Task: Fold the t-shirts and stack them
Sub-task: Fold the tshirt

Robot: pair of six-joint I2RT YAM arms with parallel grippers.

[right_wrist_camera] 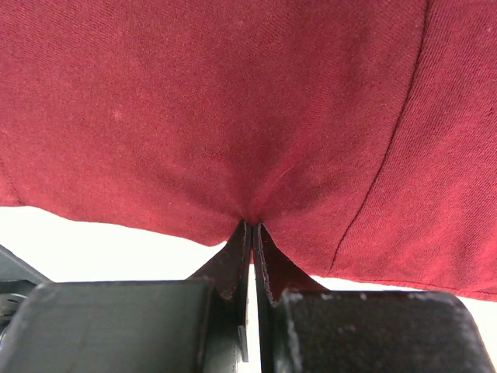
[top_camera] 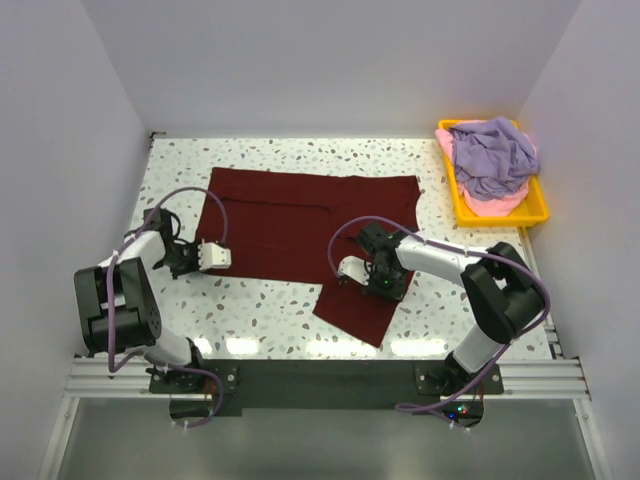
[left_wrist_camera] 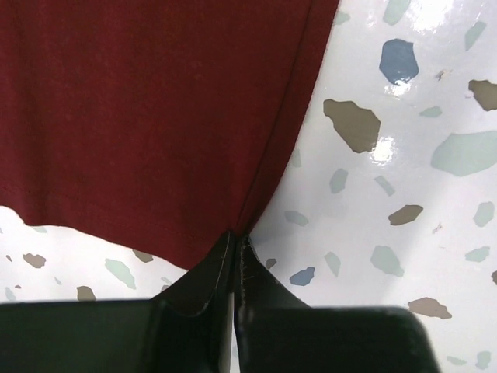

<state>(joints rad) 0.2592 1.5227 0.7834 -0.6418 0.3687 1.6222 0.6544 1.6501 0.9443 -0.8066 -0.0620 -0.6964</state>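
The dark maroon red cloth t-shirt (top_camera: pixel 300 215) lies partly folded on the speckled white desk (top_camera: pixel 470 290). The left claw (left_wrist_camera: pixel 235 239) is clamped on the shirt's near left edge. The right claw (right_wrist_camera: pixel 252 227) is pinched tight on the shirt's right edge.

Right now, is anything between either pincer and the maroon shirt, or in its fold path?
Nothing visible. The left pincer and right pincer are each shut on the edge of the maroon shirt. The yellow tray holding the other shirts sits at the far right corner, apart from it.
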